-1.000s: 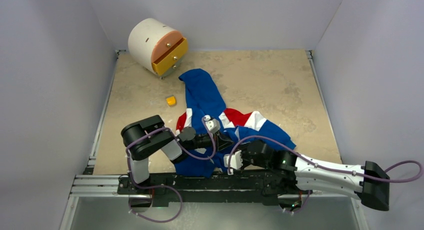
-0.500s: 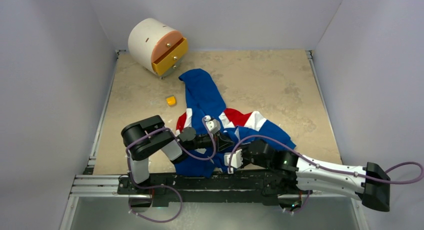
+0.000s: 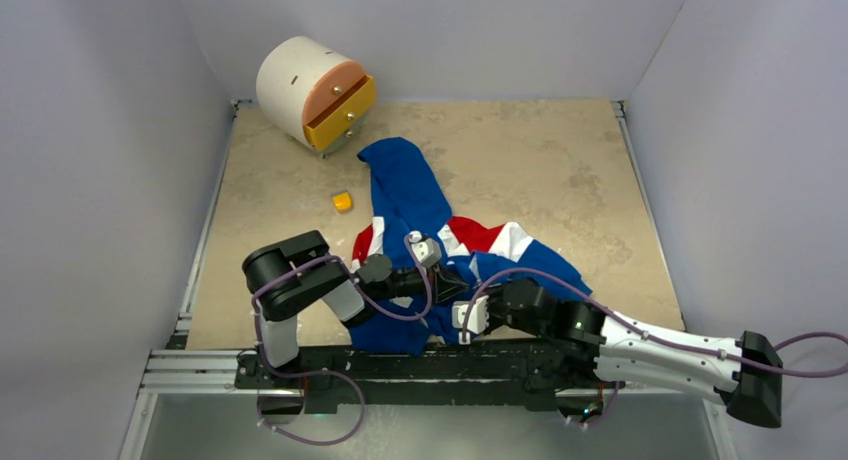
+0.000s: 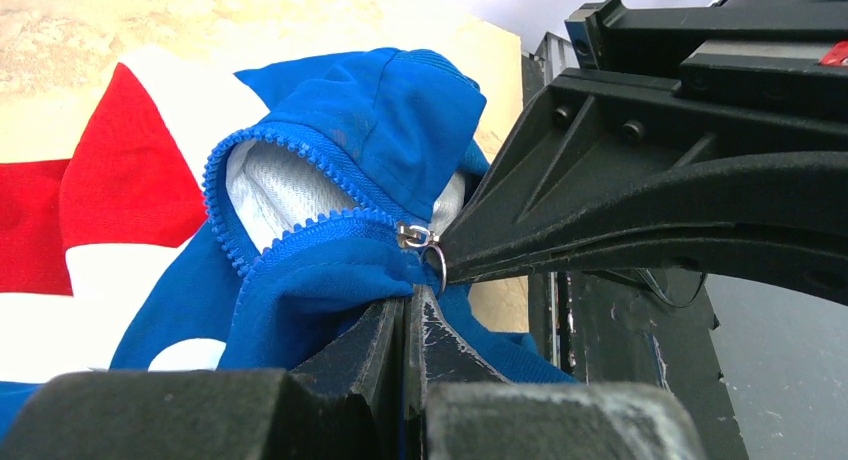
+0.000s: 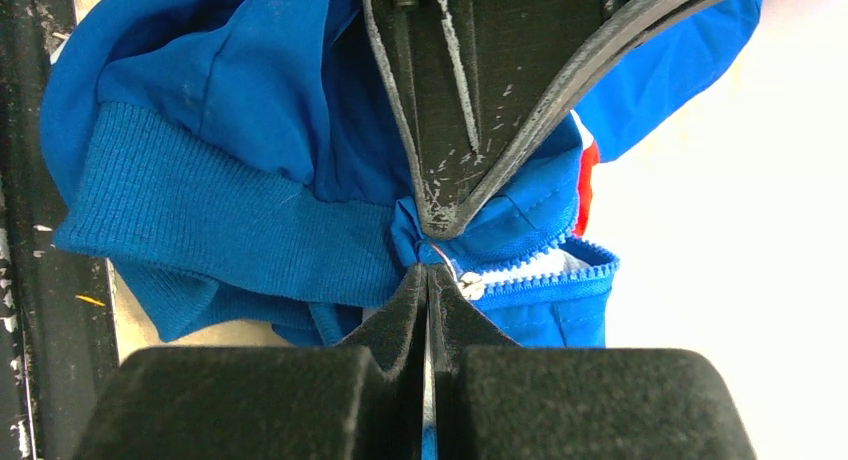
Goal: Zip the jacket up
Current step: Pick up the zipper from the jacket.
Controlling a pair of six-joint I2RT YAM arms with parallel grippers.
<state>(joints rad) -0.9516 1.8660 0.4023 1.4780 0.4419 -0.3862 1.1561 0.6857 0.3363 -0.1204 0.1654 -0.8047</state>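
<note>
Jacket (image 3: 405, 185) lies bunched, front partly hidden; left fingers (image 4: 385, 330) pinch fabric, right fingers (image 5: 400, 310) pinch zipper pull (image 4: 418, 238).

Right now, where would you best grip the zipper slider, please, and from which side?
Take the slider by its metal ring, jaws coming from the hem side, opposite the open teeth: the ring juts out there, free of the bunched jacket.

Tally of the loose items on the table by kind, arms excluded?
jacket: 1
yellow block: 1
round drawer unit: 1
Total: 3
</note>
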